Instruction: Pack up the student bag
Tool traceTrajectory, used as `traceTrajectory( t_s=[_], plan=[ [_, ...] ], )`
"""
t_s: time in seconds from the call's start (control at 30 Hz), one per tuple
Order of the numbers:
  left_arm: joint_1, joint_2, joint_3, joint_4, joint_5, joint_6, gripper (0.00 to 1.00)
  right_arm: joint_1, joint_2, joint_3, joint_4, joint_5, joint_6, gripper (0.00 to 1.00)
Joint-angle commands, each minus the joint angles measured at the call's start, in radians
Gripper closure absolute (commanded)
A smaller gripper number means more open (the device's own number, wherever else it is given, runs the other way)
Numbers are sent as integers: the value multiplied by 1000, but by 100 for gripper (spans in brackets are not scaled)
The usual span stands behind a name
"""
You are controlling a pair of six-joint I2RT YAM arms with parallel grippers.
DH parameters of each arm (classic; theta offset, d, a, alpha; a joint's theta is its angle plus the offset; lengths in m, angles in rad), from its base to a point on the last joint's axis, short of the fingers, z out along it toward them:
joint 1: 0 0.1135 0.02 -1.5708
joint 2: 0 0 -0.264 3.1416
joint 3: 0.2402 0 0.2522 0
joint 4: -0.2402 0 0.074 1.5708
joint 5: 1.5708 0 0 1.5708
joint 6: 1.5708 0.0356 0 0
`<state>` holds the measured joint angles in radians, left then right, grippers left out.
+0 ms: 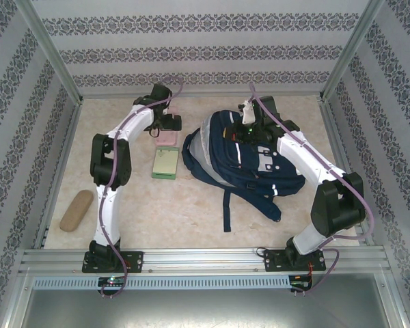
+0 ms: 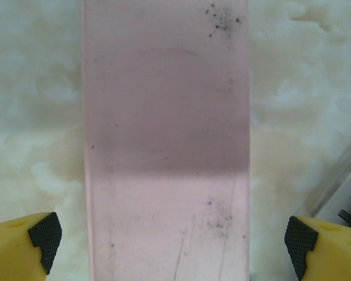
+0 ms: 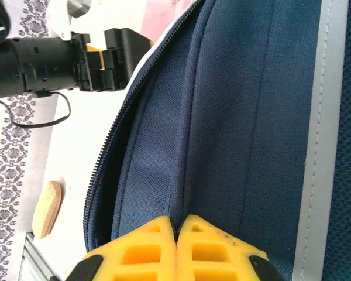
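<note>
Marbled cream tabletop (image 1: 178,212), boxed in by patterned wall panels.

Nearest the arm bases, at the left edge, a tan oval pouch (image 1: 76,210) is noted on the bare surface, well apart from everything else.

Further in, a green flat case (image 1: 165,164) is seen just left of the student bag (image 1: 246,160). The bag is laid flat right of centre, with straps trailing toward the near rail.

Beyond the green case, a pink flat item (image 1: 167,139) is found directly under the left gripper (image 2: 171,246). The jaws are spread wide, one fingertip either side of the pink item, and no contact is seen in the left wrist view.

At the bag's far end, the right gripper (image 3: 176,234) is pressed fully together. A fold of navy fabric beside the zip (image 3: 108,146) runs into the seam between the fingers. It is judged to be pinched there, probably to hold the mouth up.

Progress is judged early. Three loose items are counted outside the bag, and its interior is hidden. The pink item is judged next for pickup. The green case and tan pouch are left to follow.
</note>
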<state>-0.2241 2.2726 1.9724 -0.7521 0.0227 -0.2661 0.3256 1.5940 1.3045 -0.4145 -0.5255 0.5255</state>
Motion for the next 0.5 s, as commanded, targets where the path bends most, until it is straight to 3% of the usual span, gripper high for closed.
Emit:
traceTrajectory(
  t_s=[0.0, 0.47],
  plan=[
    [2, 62, 31, -88, -14, 13, 0, 17, -10, -4, 51, -29, 10, 100],
    [0, 112, 19, -96, 3, 4, 3, 19, -13, -8, 54, -28, 12, 100]
  ],
)
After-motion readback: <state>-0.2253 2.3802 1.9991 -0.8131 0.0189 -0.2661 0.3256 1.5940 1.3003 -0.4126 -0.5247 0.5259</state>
